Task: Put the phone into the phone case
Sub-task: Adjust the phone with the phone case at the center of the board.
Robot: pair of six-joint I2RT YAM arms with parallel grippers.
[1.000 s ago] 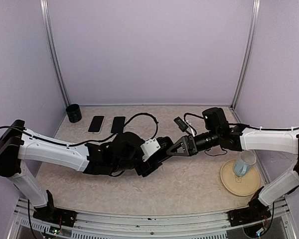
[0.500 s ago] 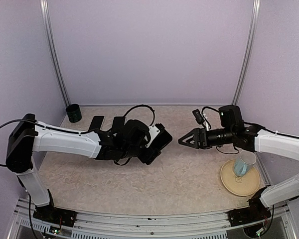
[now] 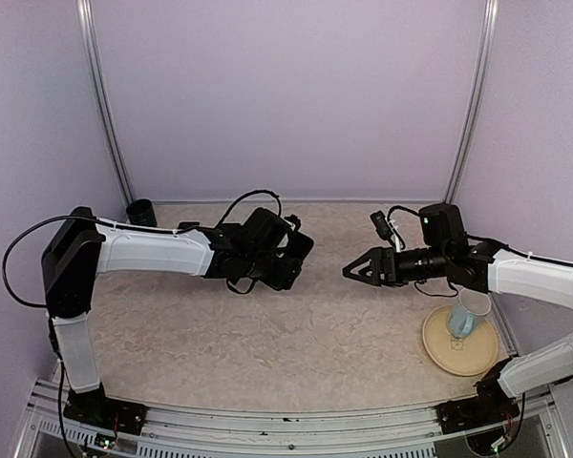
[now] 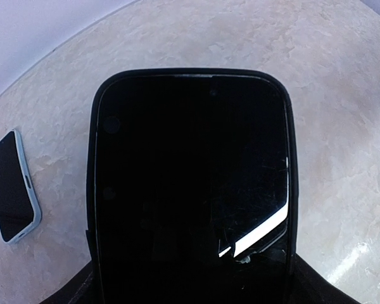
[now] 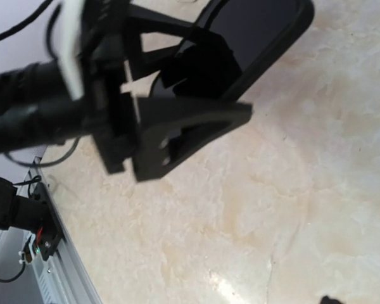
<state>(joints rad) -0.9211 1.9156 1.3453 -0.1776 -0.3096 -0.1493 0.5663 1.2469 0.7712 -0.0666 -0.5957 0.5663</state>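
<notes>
Two tools face each other over the middle of the worktop (image 3: 296,353). My left tool (image 3: 288,262) is clamped across the width of the phone (image 4: 190,183) and holds it above the surface, toward the far side and a little left of centre. From the left wrist the phone's dark screen fills most of the view, with a bright streak of reflected light near one corner. The black rim of the case (image 4: 190,72) runs round the screen's edges, though I cannot tell whether the phone sits fully home in it.

My right tool (image 3: 351,271) is to the right of the phone, near it but not touching. It points left at the phone, with its jaws apart and nothing between them.

From the left wrist, a second phone (image 4: 12,187) in a pale case lies flat on the worktop, screen up, left of the held one. At the near right a pale blue cup (image 3: 469,313) stands on a round tan plate (image 3: 439,351). A small dark cup (image 3: 140,214) stands in the far left corner.
</notes>
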